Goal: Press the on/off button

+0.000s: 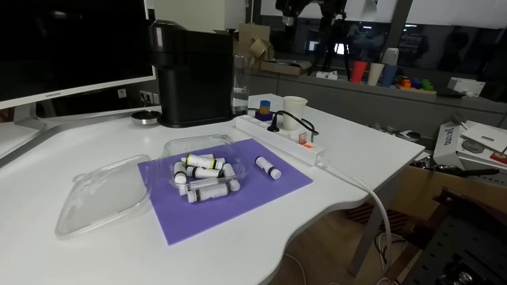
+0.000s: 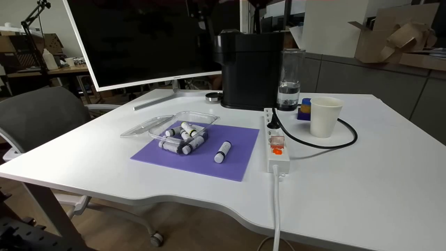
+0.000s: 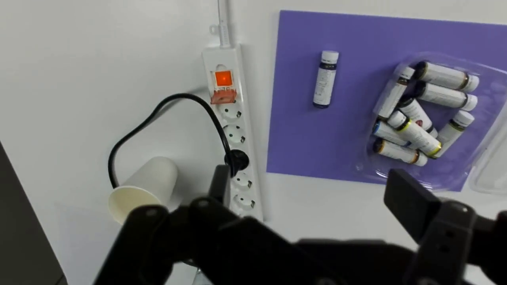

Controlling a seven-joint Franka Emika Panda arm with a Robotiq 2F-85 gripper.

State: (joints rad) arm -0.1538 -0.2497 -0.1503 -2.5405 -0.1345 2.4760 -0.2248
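The on/off button is an orange-red square, lit, near the cable end of a white power strip [image 3: 244,118]. The button [image 3: 223,78] shows at the upper middle of the wrist view and in both exterior views [image 1: 308,146] [image 2: 277,151]. Its clear red cover flap [image 3: 223,97] is flipped open and stands beside it, off the button. My gripper [image 3: 309,182] is open and empty, fingers wide apart. It hangs high above the table, at the top edge of both exterior views [image 1: 308,20] [image 2: 230,21], apart from the strip and button.
A black plug [image 3: 237,160] with a looping cable sits in the strip. A white paper cup [image 3: 156,178] stands beside it. A purple mat [image 3: 301,138] bears a lone vial [image 3: 325,81] and a clear box of several vials. A black machine [image 2: 251,73] and glass cylinder [image 2: 289,90] stand behind.
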